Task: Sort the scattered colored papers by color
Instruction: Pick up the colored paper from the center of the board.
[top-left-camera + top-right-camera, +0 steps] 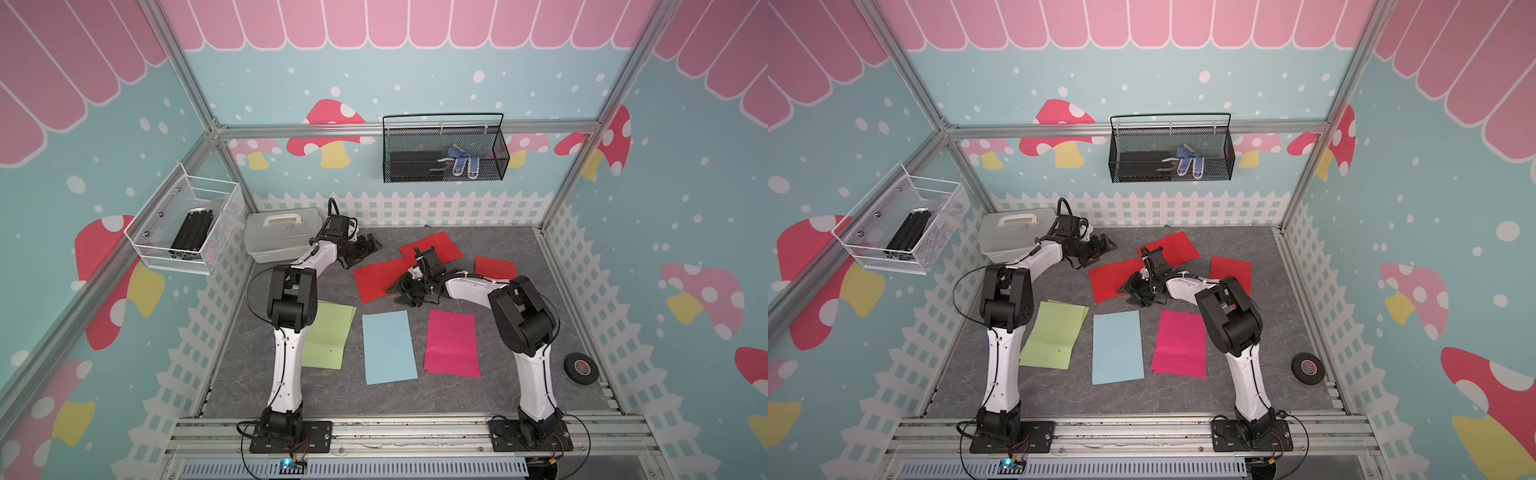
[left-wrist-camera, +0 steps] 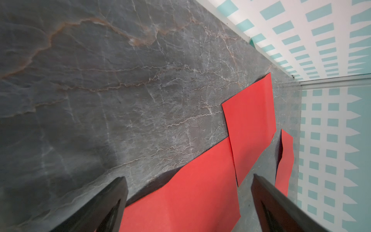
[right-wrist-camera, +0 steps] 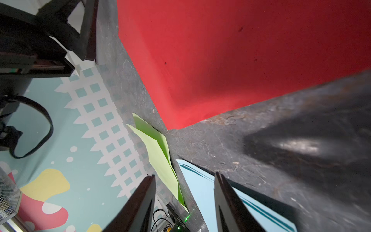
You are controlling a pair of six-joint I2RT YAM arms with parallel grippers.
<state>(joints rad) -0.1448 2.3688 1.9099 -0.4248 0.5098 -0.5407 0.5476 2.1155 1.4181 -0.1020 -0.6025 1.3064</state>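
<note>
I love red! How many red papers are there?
3: back red paper by the fence, left red paper beside the right pincer, right red paper behind that arm. Stacked ones may hide.

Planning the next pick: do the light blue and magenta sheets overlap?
No: in a top view a strip of bare table separates the light blue sheet from the magenta sheet.

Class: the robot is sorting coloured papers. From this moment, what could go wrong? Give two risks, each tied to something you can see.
1. The back red sheet overlaps the large red sheet, so pulling either one may drag the other along.
2. The right gripper and the left gripper, both open, sit close to these same sheets, so the arms might collide.
</note>
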